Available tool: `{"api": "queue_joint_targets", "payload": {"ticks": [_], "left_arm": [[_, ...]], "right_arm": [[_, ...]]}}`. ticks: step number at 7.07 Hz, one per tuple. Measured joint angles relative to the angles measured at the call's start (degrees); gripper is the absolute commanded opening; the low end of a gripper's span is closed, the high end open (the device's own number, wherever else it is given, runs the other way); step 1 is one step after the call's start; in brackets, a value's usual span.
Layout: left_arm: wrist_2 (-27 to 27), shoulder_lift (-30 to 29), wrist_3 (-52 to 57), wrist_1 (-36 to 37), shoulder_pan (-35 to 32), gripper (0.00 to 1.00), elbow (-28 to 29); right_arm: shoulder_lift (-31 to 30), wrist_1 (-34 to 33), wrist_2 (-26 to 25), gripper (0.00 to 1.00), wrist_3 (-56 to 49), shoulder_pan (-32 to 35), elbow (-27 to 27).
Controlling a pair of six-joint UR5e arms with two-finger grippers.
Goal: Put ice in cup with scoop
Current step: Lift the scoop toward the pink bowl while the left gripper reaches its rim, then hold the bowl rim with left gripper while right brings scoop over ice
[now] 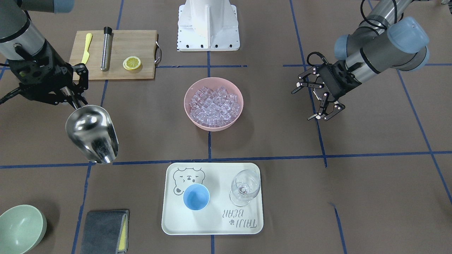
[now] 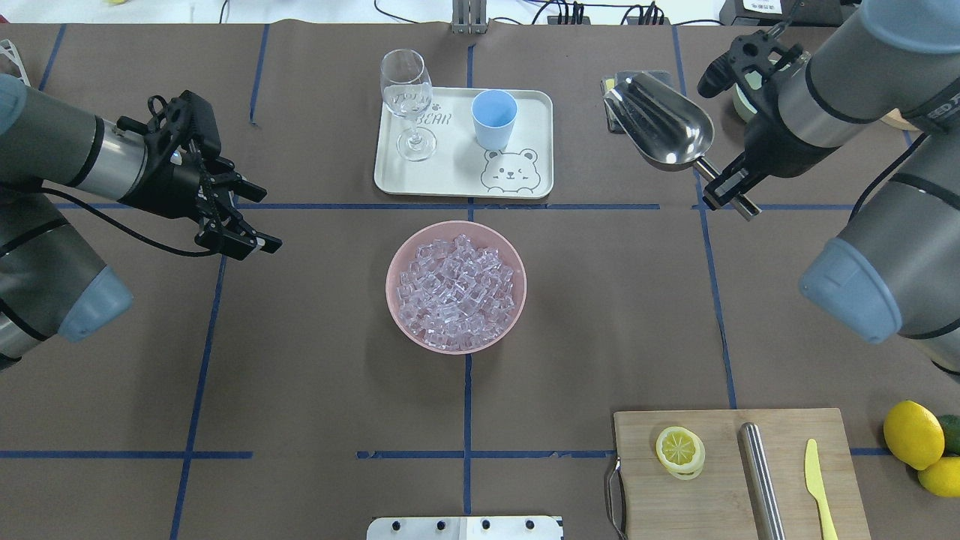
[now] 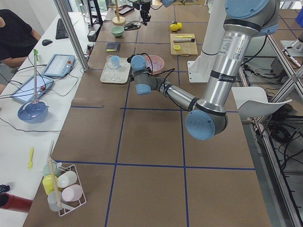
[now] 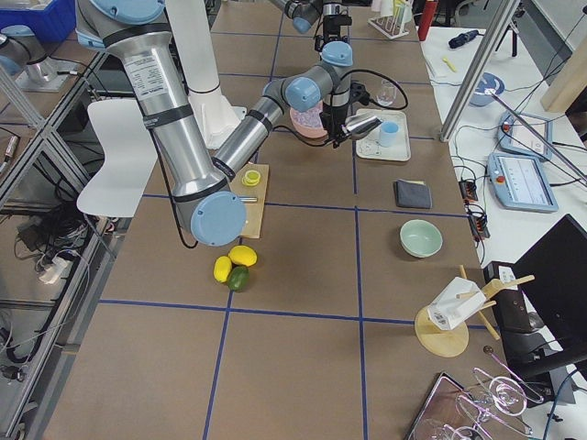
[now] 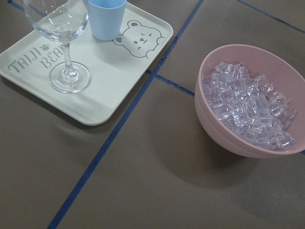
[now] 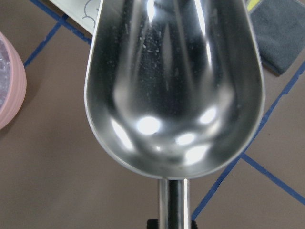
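The ice point(image 2: 456, 292) fills a pink bowl point(image 2: 390, 289) at the table's middle, and also shows in the left wrist view point(image 5: 248, 107). The light-blue cup point(image 2: 494, 118) stands upright and empty on a cream tray point(image 2: 450, 176) beyond the bowl, beside a wine glass point(image 2: 409, 97). My right gripper point(image 2: 724, 187) is shut on the handle of the steel scoop point(image 2: 660, 127). It holds the scoop empty point(image 6: 174, 81) above the table, to the tray's right. My left gripper point(image 2: 240, 217) is open and empty, left of the bowl.
A cutting board point(image 2: 720, 495) near the robot's right carries a lemon slice point(image 2: 679, 450), a steel cylinder point(image 2: 761, 472) and a yellow knife point(image 2: 817, 487). Whole lemons point(image 2: 911, 435) lie beside it. A green bowl point(image 1: 19, 227) and grey cloth point(image 1: 104, 231) sit beyond the scoop.
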Motion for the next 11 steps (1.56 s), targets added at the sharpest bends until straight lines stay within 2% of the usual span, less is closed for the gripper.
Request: {"api": "queue_joint_targets", "payload": {"ticks": [2, 3, 5, 7, 9, 11], "left_arm": [[1.7, -1.1, 0.4, -3.2, 4.2, 0.98, 0.7], [5.9, -1.7, 1.1, -4.2, 7.3, 0.99, 0.9], [15.5, -3.5, 7.6, -4.8, 11.7, 0.98, 2.4], [18.8, -4.5, 13.6, -5.3, 14.4, 0.99, 5.1], [22.4, -4.7, 14.3, -6.8, 17.0, 1.00, 5.9], [23.4, -4.7, 14.0, -6.9, 18.4, 1.00, 6.4]], "right_arm": [[3.4, -9.2, -1.9, 0.00, -3.0, -2.4, 1.0], [4.5, -11.9, -2.3, 0.00, -6.0, -3.4, 1.1], [5.6, -14.5, -5.2, 0.00, -9.1, -5.5, 2.3], [6.7, -18.4, -9.8, 0.00, -9.6, -8.5, 3.8], [8.5, -20.7, -12.5, 0.00, -10.9, -11.2, 4.0], [10.4, -21.2, -15.2, 0.00, -11.5, -12.5, 4.0]]}}
